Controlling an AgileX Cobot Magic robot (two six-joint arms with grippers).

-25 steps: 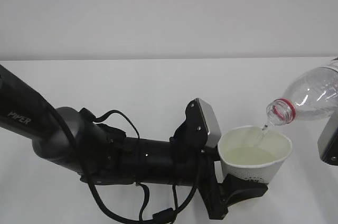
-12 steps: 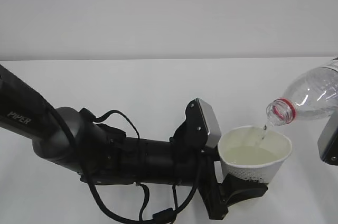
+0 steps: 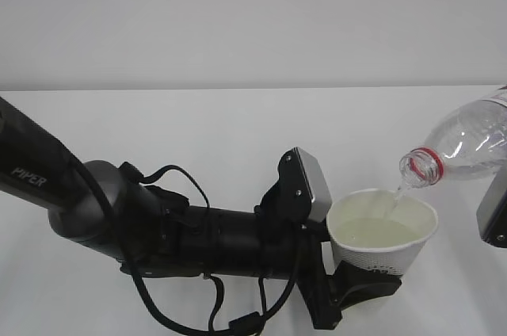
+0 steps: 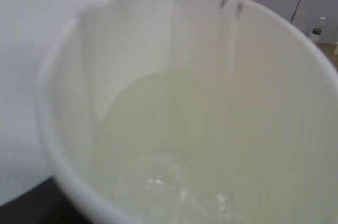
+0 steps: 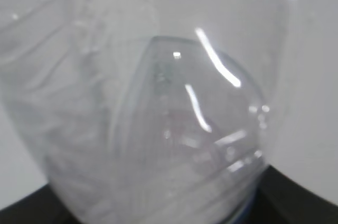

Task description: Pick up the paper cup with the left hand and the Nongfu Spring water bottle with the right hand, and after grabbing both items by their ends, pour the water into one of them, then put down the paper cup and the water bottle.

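The left hand (image 3: 360, 284) gripped the paper cup (image 3: 383, 233) near the table's (image 3: 238, 138) front edge. The right hand (image 3: 495, 213) held the tilted Nongfu Spring water bottle (image 3: 463, 146), and the water (image 3: 394, 197) ran into the cup.

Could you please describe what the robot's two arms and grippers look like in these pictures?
The left hand ends a bulky, rounded black arm lettered "PIPER" in white, with looping black cables and a grey-plated wrist module above a black gripper. Of the right hand only a black body with a grey plate shows at the picture's edge; it carries no visible lettering, and its fingers are out of view.
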